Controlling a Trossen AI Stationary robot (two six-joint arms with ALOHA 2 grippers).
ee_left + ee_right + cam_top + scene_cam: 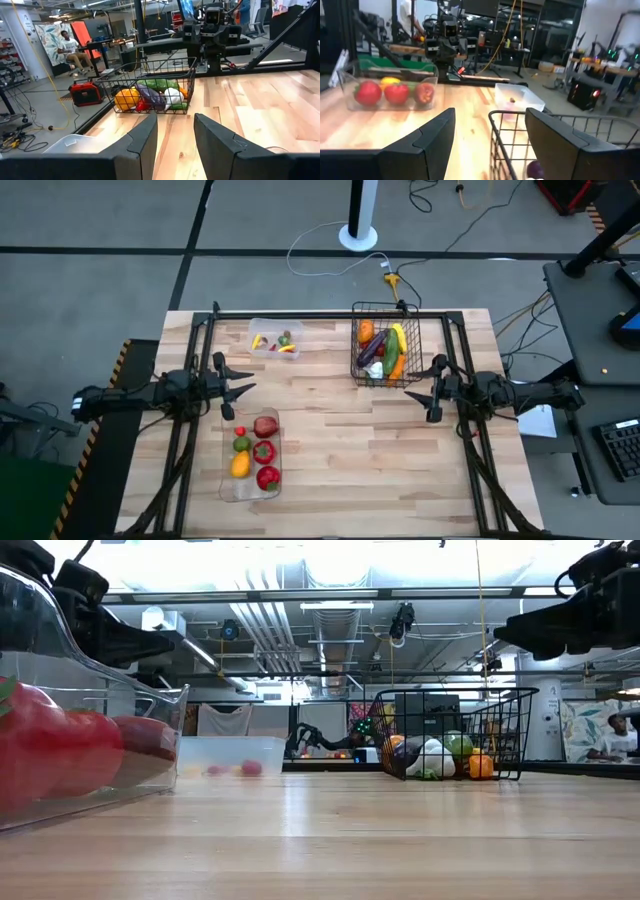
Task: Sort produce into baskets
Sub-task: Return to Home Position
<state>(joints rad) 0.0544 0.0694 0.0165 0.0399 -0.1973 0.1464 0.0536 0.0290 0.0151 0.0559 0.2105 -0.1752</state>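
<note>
The left pincer [242, 390] and right pincer [418, 392] are open and empty. The eggplant [372, 351] in the basket [385, 308], just in front of the right pincer, seems light and slippery. It is best held across its middle.

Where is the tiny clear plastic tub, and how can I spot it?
Look at the light wooden table, along its far edge. Left of the tall black wire-mesh basket, seen from above, sits the small squarish clear plastic tub. It is shorter than the long clear tray and holds only tiny yellow, red and green pieces.
</note>
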